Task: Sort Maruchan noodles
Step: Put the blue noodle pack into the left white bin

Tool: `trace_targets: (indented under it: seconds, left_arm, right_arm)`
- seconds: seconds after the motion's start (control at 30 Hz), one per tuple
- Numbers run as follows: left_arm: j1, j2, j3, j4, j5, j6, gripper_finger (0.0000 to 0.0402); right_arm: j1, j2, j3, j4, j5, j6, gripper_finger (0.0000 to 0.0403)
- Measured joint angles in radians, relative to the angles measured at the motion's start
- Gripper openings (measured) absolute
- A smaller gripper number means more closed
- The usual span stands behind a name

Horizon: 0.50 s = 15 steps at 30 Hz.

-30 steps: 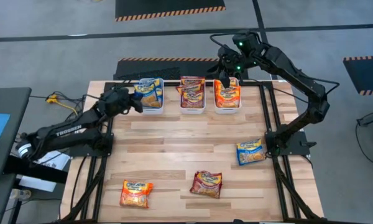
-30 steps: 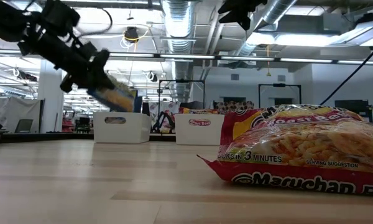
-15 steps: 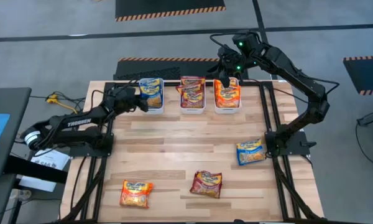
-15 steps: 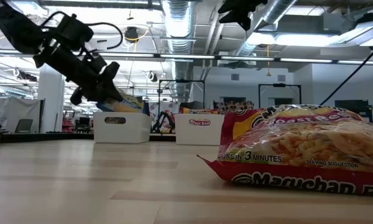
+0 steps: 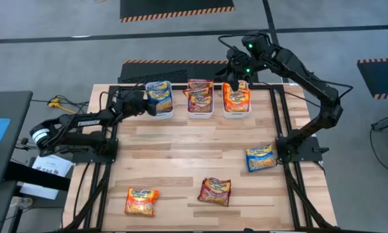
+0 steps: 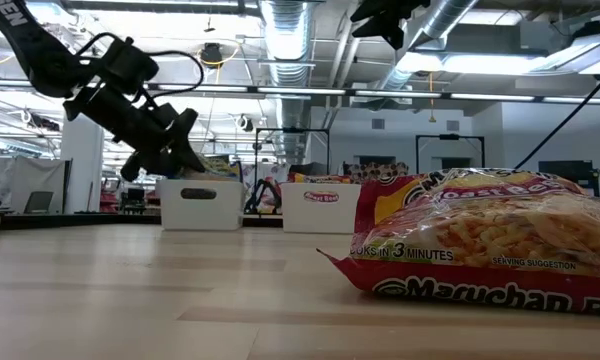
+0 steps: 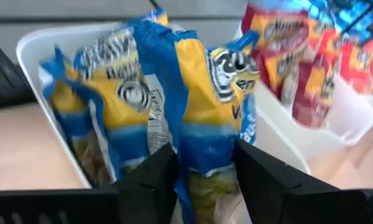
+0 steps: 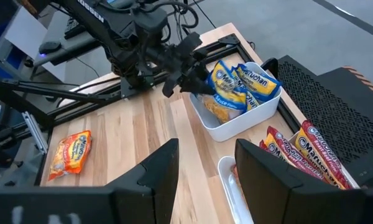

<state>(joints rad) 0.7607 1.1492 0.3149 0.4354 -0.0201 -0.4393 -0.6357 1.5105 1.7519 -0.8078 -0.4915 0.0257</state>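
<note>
Three white bins stand at the table's far edge. The left bin [image 5: 160, 109] holds blue Maruchan noodles, the middle bin [image 5: 200, 114] maroon ones, the right bin [image 5: 237, 114] orange ones. My left gripper [image 7: 205, 163] reaches into the left bin from the table's left, opening around a blue packet [image 7: 205, 106]. My right gripper [image 8: 205, 168] hangs open high over the right bin, with nothing between its fingers. Loose packets lie flat on the table: a blue one [image 5: 260, 157], a maroon one [image 5: 215, 191] and an orange one [image 5: 141, 200]. My left gripper has the blue packet's near end [image 7: 205, 180] between its two fingers, one on each flat face. The fingers slant down from the table's left. The packet stands on edge inside the left bin, leaning against another blue packet [image 7: 93, 93]; whether it rests on the bin's floor is hidden.
The maroon packet [image 6: 480, 240] fills the low view's right foreground. Bare wood lies between the bins and the loose packets. Black frame rails [image 5: 281, 116] run along the table's sides.
My left gripper has gone down and toward the table's right, carrying the blue packet from above the left bin's near left side down into that bin. My right gripper has kept still.
</note>
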Motion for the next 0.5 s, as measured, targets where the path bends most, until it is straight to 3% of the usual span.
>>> trace_targets:
  seconds: [0.27, 0.5]
  left_arm:
    - [0.031, 0.001, -0.001, -0.049, 0.097, -0.062, 0.0201]
    - [0.048, 0.001, -0.001, -0.070, 0.242, -0.127, 0.0214]
  right_arm:
    - [0.000, 0.000, 0.000, 0.000, 0.000, 0.000, 0.0182]
    - [0.000, 0.000, 0.000, 0.000, 0.000, 0.000, 0.0182]
